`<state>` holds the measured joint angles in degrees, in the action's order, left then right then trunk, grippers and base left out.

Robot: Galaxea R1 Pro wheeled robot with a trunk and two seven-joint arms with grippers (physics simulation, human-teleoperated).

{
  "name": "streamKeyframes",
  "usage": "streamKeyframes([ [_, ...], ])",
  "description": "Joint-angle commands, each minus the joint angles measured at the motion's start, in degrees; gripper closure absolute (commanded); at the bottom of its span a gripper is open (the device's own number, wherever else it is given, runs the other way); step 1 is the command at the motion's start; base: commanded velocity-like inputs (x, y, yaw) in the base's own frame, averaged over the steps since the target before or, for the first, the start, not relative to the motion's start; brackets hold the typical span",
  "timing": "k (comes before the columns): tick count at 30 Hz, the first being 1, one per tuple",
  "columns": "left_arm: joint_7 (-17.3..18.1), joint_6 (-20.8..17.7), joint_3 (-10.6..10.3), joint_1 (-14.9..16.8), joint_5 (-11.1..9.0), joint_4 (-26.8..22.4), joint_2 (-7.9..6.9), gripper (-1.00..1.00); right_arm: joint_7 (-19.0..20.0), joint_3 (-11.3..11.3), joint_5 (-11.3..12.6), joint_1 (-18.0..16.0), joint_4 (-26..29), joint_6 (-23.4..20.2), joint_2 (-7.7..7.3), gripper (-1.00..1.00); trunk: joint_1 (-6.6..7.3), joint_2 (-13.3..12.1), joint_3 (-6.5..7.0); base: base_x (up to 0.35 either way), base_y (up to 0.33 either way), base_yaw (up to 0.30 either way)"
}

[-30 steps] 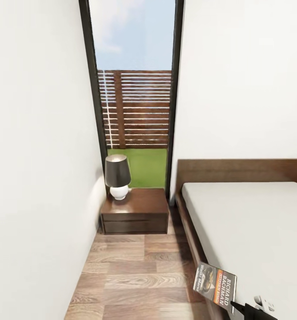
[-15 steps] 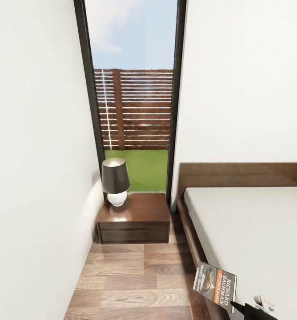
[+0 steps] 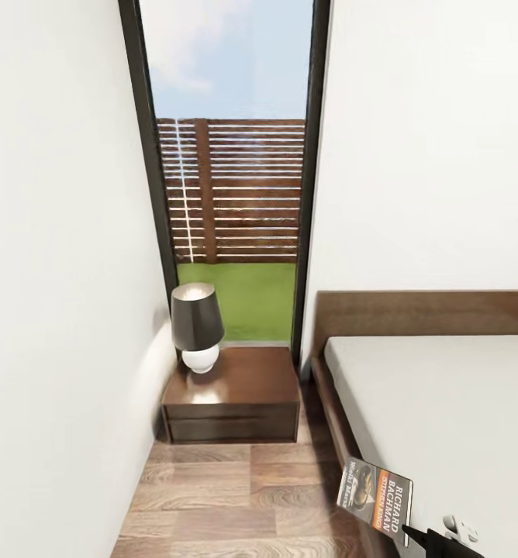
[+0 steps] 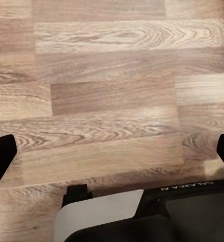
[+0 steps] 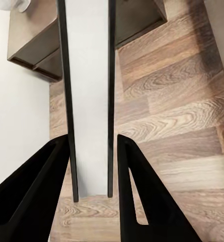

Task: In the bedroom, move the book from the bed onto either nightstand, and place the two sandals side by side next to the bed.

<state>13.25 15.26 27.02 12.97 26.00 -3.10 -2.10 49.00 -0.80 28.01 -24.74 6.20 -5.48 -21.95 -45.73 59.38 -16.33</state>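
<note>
Book (image 5: 89, 96) edge-on between the right gripper (image 5: 93, 151) fingers, clamped (nightstand (image 3: 234, 391) ahead, well apart); left gripper (image 4: 112, 156) spread wide.

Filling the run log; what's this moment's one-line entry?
right tool: shut on thin dark-covered book | dark reddish-brown wooden nightstand: ahead, lamp on it | left tool: open

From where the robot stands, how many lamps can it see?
1. A lamp with a dark shade and round white base stands on the low dark reddish-brown wooden nightstand, between the white wall and the bed. Others may sit beyond the picture's edge.
</note>
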Motion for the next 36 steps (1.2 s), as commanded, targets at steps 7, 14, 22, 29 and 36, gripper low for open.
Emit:
streamKeyframes([
  [7, 0.20, 0.14, 0.49, 0.04, 0.46, 0.03, -0.01, -1.00, 0.16, -0.34, 0.47, -0.04, 0.04, -0.58, -0.02, 1.00, -0.04, 0.04, -0.07, 0.327, 0.000, 0.000],
  [14, 0.20, 0.16, 0.49, 0.04, 0.46, 0.03, -0.01, -1.00, 0.13, -0.34, 0.45, -0.04, 0.04, -0.57, -0.02, 1.00, -0.04, 0.04, -0.07, 0.327, 0.000, 0.000],
  [22, 0.20, 0.12, 0.50, 0.04, 0.46, 0.03, -0.01, -1.00, 0.13, -0.34, 0.39, -0.05, 0.04, -0.52, -0.02, 1.00, -0.04, 0.04, -0.07, 0.327, 0.058, 0.000],
  [29, 0.20, 0.12, 0.49, 0.04, 0.46, 0.03, -0.01, -1.00, 0.13, -0.34, 0.34, -0.04, 0.04, -0.49, 0.02, 1.00, -0.04, 0.04, -0.07, 0.326, 0.093, 0.000],
  [36, 0.20, 0.12, 0.49, 0.04, 0.46, 0.03, -0.01, -1.00, 0.08, -0.34, 0.30, -0.04, 0.04, -0.49, 0.03, 1.00, -0.04, 0.04, -0.07, 0.326, 0.080, 0.000],
])
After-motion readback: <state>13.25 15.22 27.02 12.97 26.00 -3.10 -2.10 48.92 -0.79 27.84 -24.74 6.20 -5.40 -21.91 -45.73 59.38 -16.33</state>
